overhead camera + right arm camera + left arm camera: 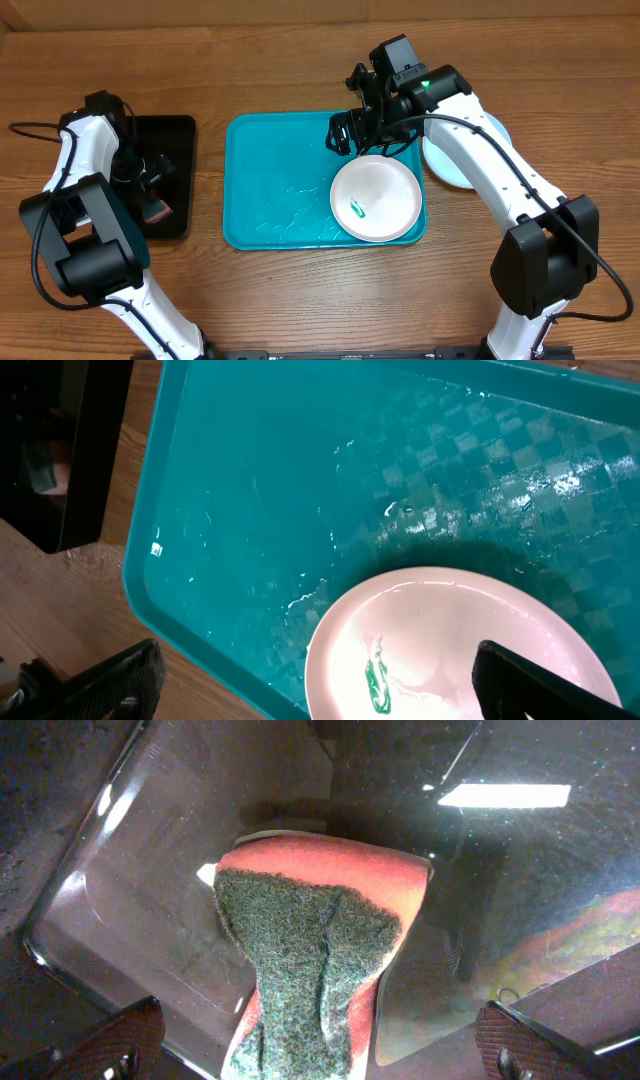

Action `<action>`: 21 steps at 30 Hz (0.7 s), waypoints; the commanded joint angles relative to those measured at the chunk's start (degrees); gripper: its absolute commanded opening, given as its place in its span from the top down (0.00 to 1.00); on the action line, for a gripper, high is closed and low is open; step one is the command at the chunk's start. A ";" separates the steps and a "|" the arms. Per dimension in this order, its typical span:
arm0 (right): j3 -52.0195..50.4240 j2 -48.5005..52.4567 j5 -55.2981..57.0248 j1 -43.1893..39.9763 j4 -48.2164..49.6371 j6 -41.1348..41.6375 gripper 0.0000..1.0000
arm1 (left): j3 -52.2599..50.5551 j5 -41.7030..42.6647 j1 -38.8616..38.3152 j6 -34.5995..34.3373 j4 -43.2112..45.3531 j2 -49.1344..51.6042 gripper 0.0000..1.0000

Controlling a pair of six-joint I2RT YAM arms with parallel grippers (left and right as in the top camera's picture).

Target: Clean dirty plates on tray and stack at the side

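both claws gape wide: my left gripper (316, 1032) straddles the sponge (312, 935) ungripped, my right gripper (318, 678) hangs over the white plate (376, 198); i fear it skids on the wet tray (270, 180)

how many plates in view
2. A white round plastic plate lies on the turquoise rectangular tray; a light blue round plate sits right of it, partly under the right arm. Others may be hidden.

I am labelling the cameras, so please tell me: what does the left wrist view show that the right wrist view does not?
Only left wrist: a clear look at the orange sponge, green scouring side up. Only right wrist: the white plate with its green smudge, on the turquoise tray. Both: the black tray.
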 commanded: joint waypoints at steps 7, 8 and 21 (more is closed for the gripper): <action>0.68 -0.33 1.07 -0.37 -0.13 -0.22 0.00 | 1.40 0.26 -0.13 0.02 0.02 -0.04 0.00; 0.68 -0.33 1.25 -0.37 -0.13 -0.22 0.00 | 1.40 0.26 -0.13 0.02 0.02 -0.04 0.00; 0.68 -0.33 1.42 -0.37 -0.17 -0.22 0.00 | 1.40 0.26 -0.13 0.02 0.02 -0.04 0.00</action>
